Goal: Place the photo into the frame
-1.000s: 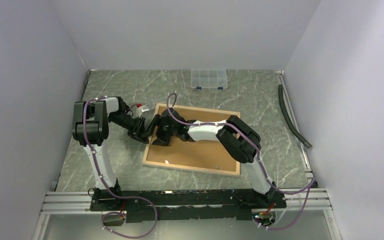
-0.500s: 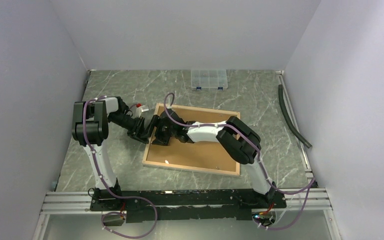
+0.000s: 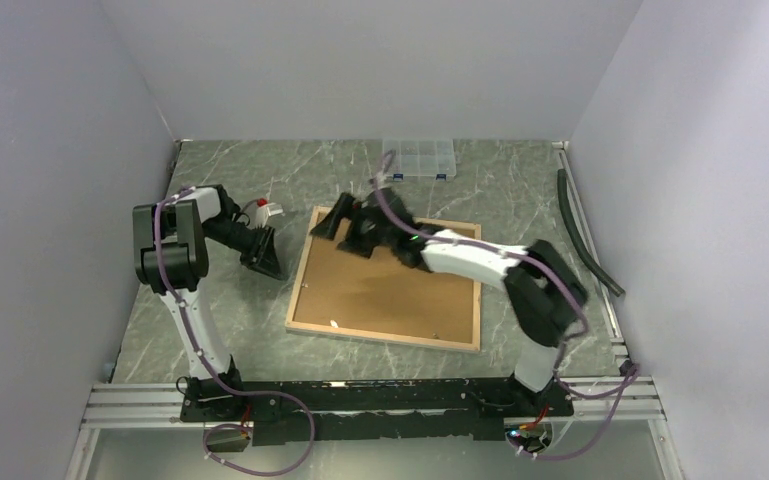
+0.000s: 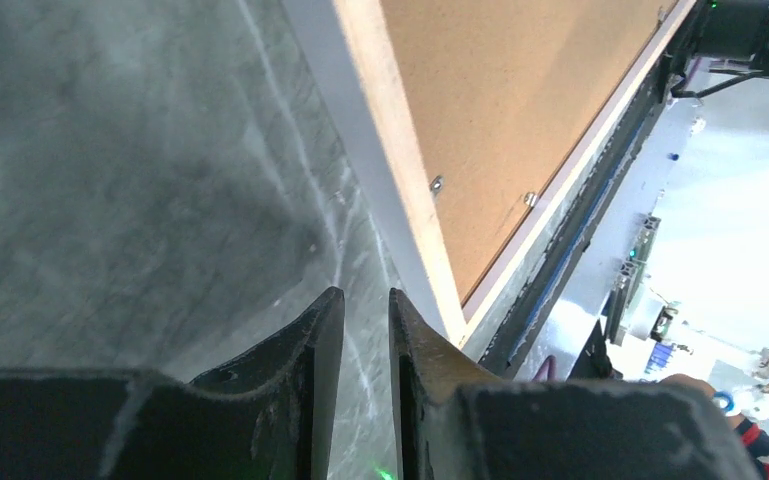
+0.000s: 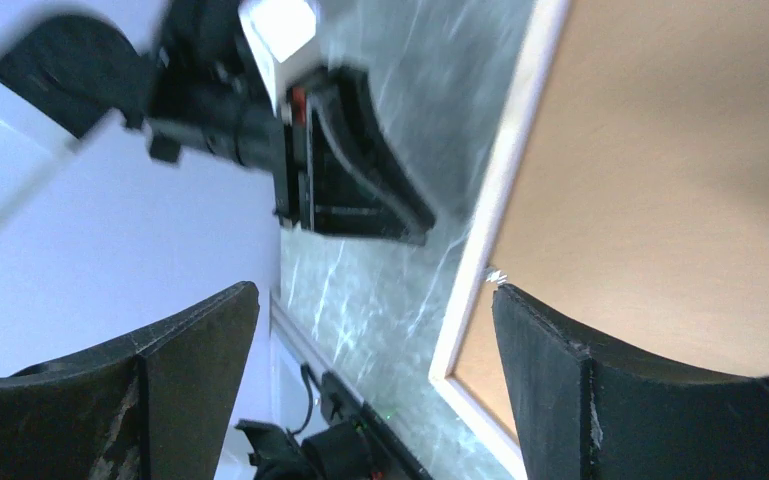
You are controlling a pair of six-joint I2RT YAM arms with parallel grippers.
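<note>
The frame (image 3: 297, 292) lies face down on the table, its light wood back up, with the plain brown backing board (image 3: 390, 290) set inside it. The photo is not in view. My left gripper (image 3: 266, 264) sits low on the table just left of the frame's left edge, its fingers nearly together and empty. In the left wrist view the gripper (image 4: 365, 295) points along the frame's border (image 4: 400, 190). My right gripper (image 3: 338, 228) hovers wide open and empty over the frame's far left corner. Its wrist view (image 5: 375, 290) shows the frame's border (image 5: 500, 200) and the left gripper (image 5: 360, 190).
A small clear compartment box (image 3: 418, 158) stands at the back wall. A black hose (image 3: 585, 235) lies along the right edge. Small metal tabs (image 4: 437, 183) sit on the frame's inner edge. The arms' rail (image 3: 360, 395) runs along the near edge.
My right gripper has swung from the frame's left edge up to its far left corner. My left gripper has drawn back left, off the frame's edge.
</note>
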